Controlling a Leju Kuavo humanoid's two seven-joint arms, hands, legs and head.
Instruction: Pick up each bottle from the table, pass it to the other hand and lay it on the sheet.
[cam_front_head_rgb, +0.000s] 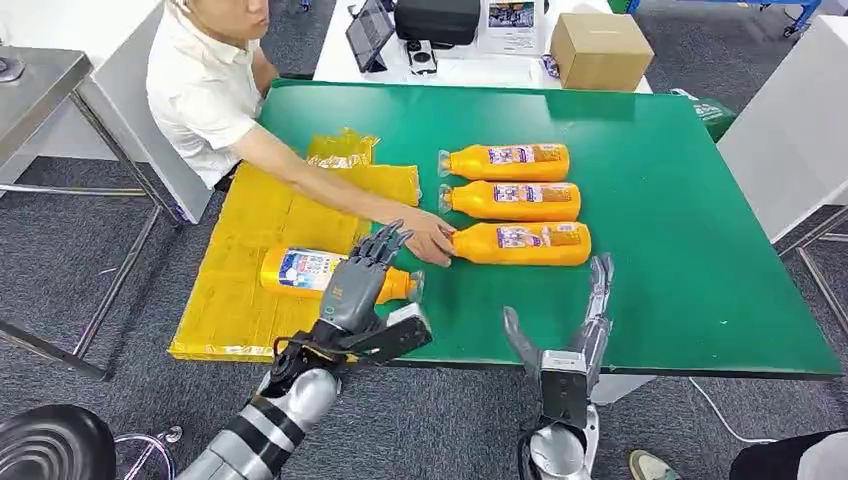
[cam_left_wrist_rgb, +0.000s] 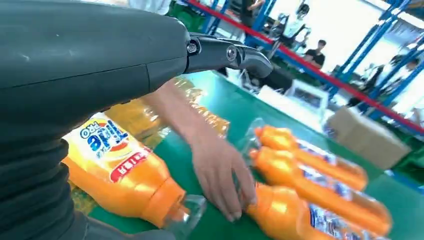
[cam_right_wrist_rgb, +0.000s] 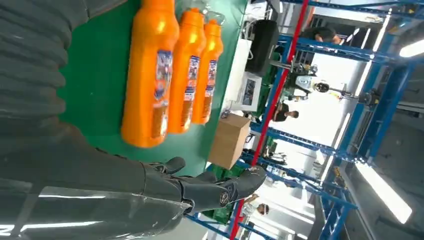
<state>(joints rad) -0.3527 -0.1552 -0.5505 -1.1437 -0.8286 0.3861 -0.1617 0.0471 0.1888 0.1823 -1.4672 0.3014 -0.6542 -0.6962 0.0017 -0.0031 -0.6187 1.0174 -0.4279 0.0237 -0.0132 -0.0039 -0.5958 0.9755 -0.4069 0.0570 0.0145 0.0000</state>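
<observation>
An orange bottle (cam_front_head_rgb: 305, 271) lies on the yellow sheet (cam_front_head_rgb: 240, 215), its clear cap toward the green table (cam_front_head_rgb: 690, 240). My left hand (cam_front_head_rgb: 358, 280) hovers just over it with fingers spread and holds nothing; the left wrist view has this bottle (cam_left_wrist_rgb: 120, 170) under my left hand (cam_left_wrist_rgb: 100, 55). Three more orange bottles (cam_front_head_rgb: 510, 161) (cam_front_head_rgb: 515, 200) (cam_front_head_rgb: 525, 243) lie side by side mid-table. A person's hand (cam_front_head_rgb: 430, 240) touches the cap end of the nearest one. My right hand (cam_front_head_rgb: 575, 325) stands open at the table's front edge, just short of that bottle (cam_right_wrist_rgb: 152, 75).
A person (cam_front_head_rgb: 205, 85) sits at the table's back left, their arm reaching across the sheet. Behind the table are a cardboard box (cam_front_head_rgb: 600, 50), a tablet (cam_front_head_rgb: 368, 35) and a black case (cam_front_head_rgb: 437, 18). A metal table (cam_front_head_rgb: 30, 85) stands at the far left.
</observation>
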